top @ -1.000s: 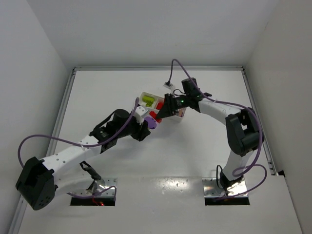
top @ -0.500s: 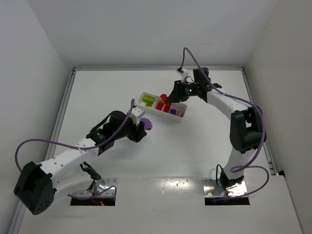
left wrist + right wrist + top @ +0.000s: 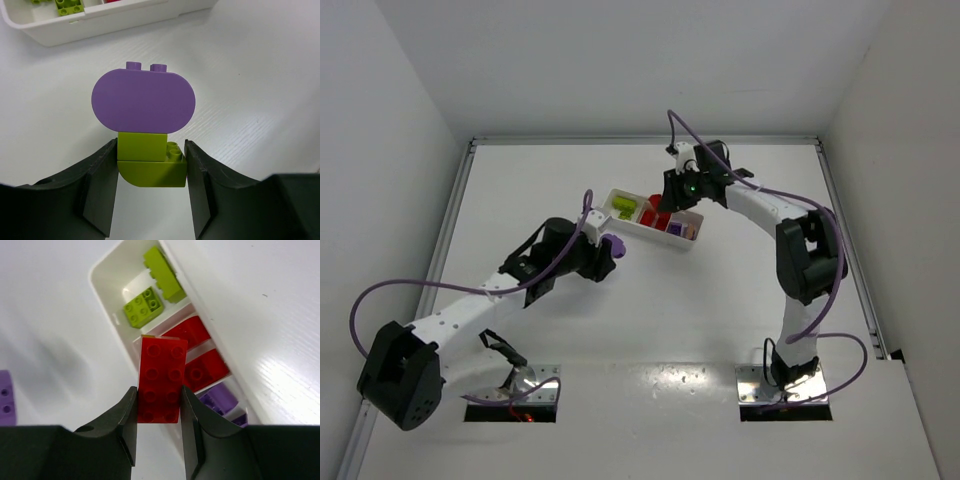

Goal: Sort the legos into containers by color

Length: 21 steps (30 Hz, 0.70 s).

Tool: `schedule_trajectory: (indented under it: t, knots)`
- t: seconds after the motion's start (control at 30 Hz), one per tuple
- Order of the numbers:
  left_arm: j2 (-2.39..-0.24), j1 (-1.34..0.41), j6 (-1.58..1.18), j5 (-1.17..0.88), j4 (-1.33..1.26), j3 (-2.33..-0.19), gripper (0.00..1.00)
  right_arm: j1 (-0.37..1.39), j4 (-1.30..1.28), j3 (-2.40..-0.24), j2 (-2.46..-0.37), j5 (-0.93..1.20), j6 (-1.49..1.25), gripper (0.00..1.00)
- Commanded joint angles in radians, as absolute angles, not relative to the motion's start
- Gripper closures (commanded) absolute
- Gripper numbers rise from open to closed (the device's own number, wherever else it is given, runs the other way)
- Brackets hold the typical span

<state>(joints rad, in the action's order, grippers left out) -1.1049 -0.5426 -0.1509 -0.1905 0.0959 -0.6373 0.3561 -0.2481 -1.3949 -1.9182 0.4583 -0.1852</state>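
The white tray [image 3: 686, 241] lies slantwise mid-table. Its compartments hold yellow-green bricks [image 3: 142, 306], red bricks [image 3: 205, 367] and purple bricks [image 3: 220, 397]. My right gripper [image 3: 667, 203] hovers over the tray's middle and far rim, shut on a flat red brick [image 3: 161, 380]. In its wrist view the gripper [image 3: 159, 402] holds the brick above the red compartment's edge. My left gripper [image 3: 607, 250] is just left of the tray, apart from it. It [image 3: 151, 160] is shut on a yellow-green brick [image 3: 150, 165] with a rounded purple brick [image 3: 143, 102] stuck on top.
The tray's near wall [image 3: 115, 22] shows at the top of the left wrist view. Purple cables loop off both arms. The table's raised side rails [image 3: 448, 225] and white walls bound the space.
My right gripper has come lower and shifted from the tray's near side toward its far rim. My left gripper has drawn back a little to the left, away from the tray, with its stack.
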Motion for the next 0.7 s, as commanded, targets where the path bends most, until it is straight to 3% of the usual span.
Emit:
schedule_trajectory:
  t: [0.0, 0.27, 0.4, 0.43, 0.53, 0.67]
  knots:
    - [-1.111, -0.520, -0.161, -0.198, 0.057, -0.689, 0.83, 0.362, -0.239, -1.466, -1.965, 0.405, -0.147, 0.97]
    - [-1.140, -0.489, -0.161, -0.216, 0.057, -0.716, 0.83, 0.371, -0.249, -1.486, -2.022, 0.396, -0.127, 0.86]
    - [-1.161, -0.479, -0.161, -0.225, 0.048, -0.726, 0.83, 0.371, -0.249, -1.486, -2.022, 0.396, -0.127, 0.65]
    - [-1.161, -0.479, -0.152, -0.225, 0.048, -0.726, 0.83, 0.371, -0.249, -1.486, -2.022, 0.396, -0.127, 0.53]
    - [-1.180, -0.469, -0.152, -0.247, 0.037, -0.726, 0.83, 0.391, -0.249, -1.486, -1.985, 0.396, -0.127, 0.35]
    - [-1.201, -0.469, -0.152, -0.258, 0.028, -0.735, 0.83, 0.391, -0.239, -1.486, -1.927, 0.522, -0.136, 0.29]
